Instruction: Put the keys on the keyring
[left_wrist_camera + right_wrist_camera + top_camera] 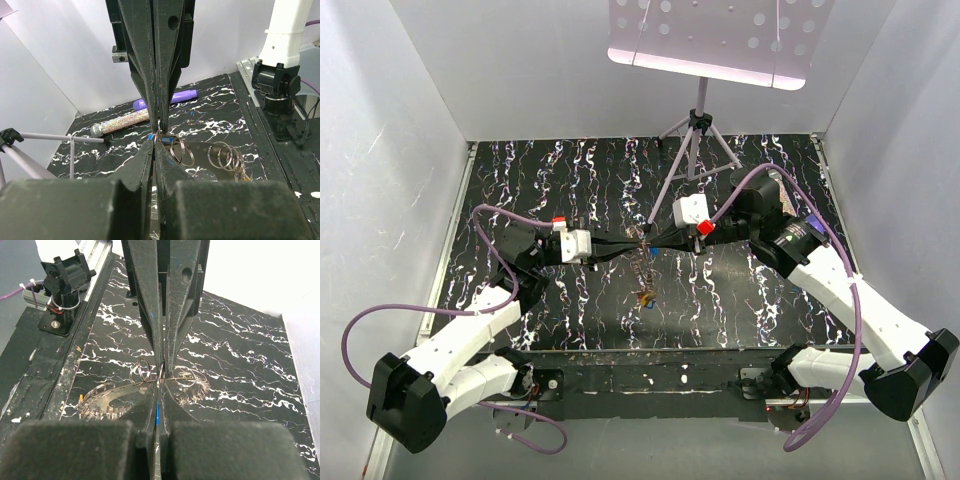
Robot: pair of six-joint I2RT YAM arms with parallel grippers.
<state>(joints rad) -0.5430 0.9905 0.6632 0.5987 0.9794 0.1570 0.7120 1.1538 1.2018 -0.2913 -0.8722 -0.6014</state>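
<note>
Mid-task, threading under way. Left hand (155, 147) clamped shut on keyring (642, 268), apparently held above bench (760, 300). Right hand (158, 392) pinched shut opposite, tip to tip at keyring, seemingly on blue key (157, 415). Orange key (642, 297) dangling below keyring, likely already on. Blue one: cannot tell if seated. Blue sliver in grip clearest in right wrist view. Purple pen (172, 97) and glitter tube (120, 122) beyond keyring seen clearest in left wrist view.
</note>
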